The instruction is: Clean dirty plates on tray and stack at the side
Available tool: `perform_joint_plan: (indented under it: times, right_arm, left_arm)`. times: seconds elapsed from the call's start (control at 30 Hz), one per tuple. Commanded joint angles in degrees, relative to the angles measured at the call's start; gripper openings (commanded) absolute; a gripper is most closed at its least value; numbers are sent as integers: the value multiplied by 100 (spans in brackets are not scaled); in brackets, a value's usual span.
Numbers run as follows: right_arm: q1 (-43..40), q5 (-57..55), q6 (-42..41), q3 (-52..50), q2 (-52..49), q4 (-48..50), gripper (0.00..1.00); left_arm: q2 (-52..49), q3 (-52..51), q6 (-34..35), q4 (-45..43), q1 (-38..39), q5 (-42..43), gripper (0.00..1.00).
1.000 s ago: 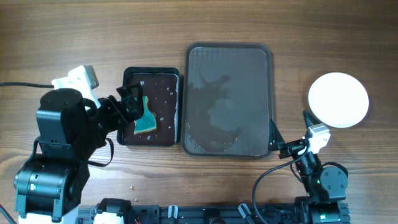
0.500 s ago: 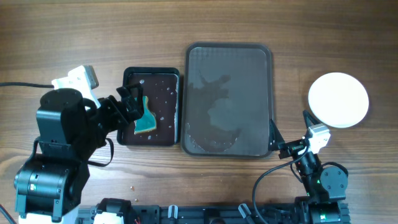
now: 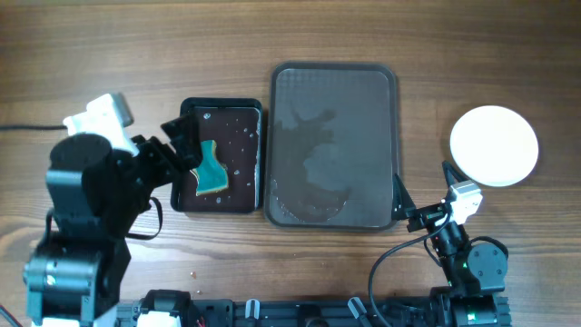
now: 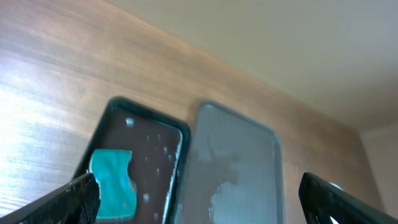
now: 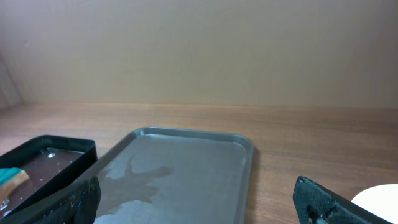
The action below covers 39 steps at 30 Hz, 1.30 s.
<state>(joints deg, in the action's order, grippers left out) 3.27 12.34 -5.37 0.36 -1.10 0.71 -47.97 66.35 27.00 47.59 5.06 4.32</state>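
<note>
The dark grey tray (image 3: 363, 109) lies mid-table, bare and streaked with water, with no plate on it. To its right, on the wood, sits a clean white round plate (image 3: 494, 145); from above I cannot tell how many are stacked. Its edge shows low right in the right wrist view (image 5: 380, 198). My left gripper (image 3: 186, 150) hangs open and holds nothing over the left edge of the small black tray (image 3: 241, 127). My right gripper (image 3: 423, 184) stands open between the big tray's near right corner and the plate. Both wrist views look across the wet tray (image 4: 236, 155) (image 5: 186, 168).
A teal sponge (image 3: 211, 173) lies in the wet black tray, also seen in the left wrist view as a teal sponge (image 4: 112, 180). The black tray touches the big tray's left rim. A cable runs across the table's left edge. Bare wood lies beyond the trays.
My left arm has barely moved, and its gripper still partly hides the sponge. The right arm has not moved.
</note>
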Motion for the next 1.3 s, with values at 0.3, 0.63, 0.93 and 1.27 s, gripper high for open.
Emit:
perform_joint_plan:
  times: [0.3,0.63,0.93,1.27]
  right_arm:
    - [-28,-79,-79,-7,90,31,100]
    - [-28,-79,-81,-7,90,31,100]
    - [-28,-79,-79,-7,90,31,100]
    - [-28,-79,-81,-7,90,31,100]
  left_arm:
    - [3167,-4072,-107,-2564,-658,136,100]
    - [4780,-5827,-90,-3508,-640,-177,100]
    - [4780,-6605,-136,-4332,-551,-284,100]
    - [4780,-6603,-131,-4332,-490,-289,100]
